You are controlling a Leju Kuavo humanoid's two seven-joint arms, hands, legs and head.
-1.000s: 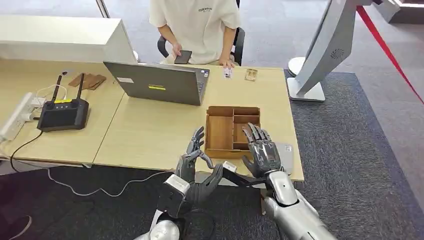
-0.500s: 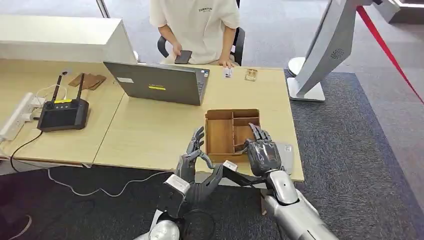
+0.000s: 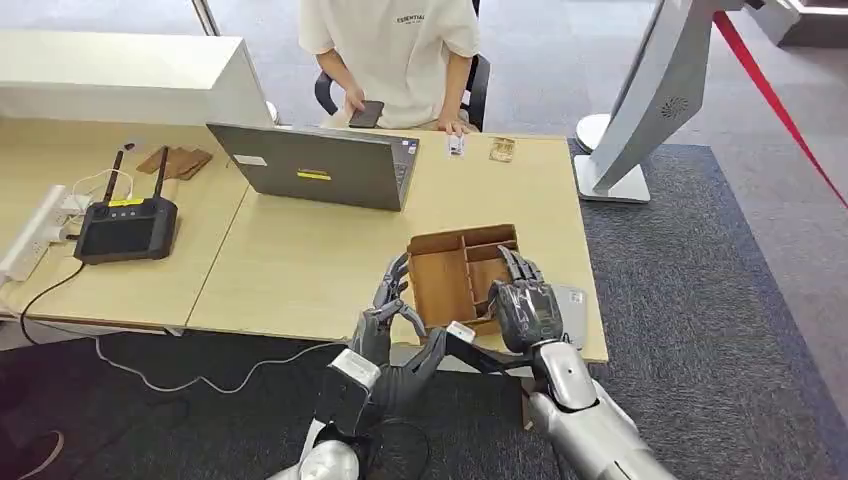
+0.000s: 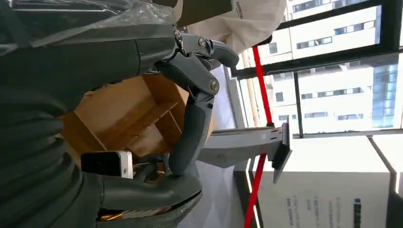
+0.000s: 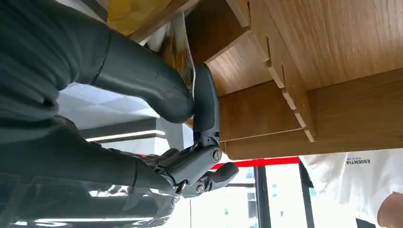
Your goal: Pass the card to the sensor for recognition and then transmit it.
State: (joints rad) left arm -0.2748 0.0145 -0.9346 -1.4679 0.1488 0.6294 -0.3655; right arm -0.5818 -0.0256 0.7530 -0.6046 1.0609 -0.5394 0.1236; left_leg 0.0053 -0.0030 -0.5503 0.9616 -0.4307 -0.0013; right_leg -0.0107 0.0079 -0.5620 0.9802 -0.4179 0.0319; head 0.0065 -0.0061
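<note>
Head view: I see my right hand (image 3: 524,308) over the near right compartment of the wooden tray (image 3: 440,285), which sits skewed at the table (image 3: 300,270) edge. My left hand (image 3: 388,312) hovers beside it, fingers curled, holding nothing.

Right wrist view: thumb and a finger (image 5: 205,102) pinch a card (image 5: 179,50) inside the tray.

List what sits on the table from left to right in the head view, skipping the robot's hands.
White power strip → black antenna device → laptop → wooden tray → small grey pad at the table's right edge.
</note>
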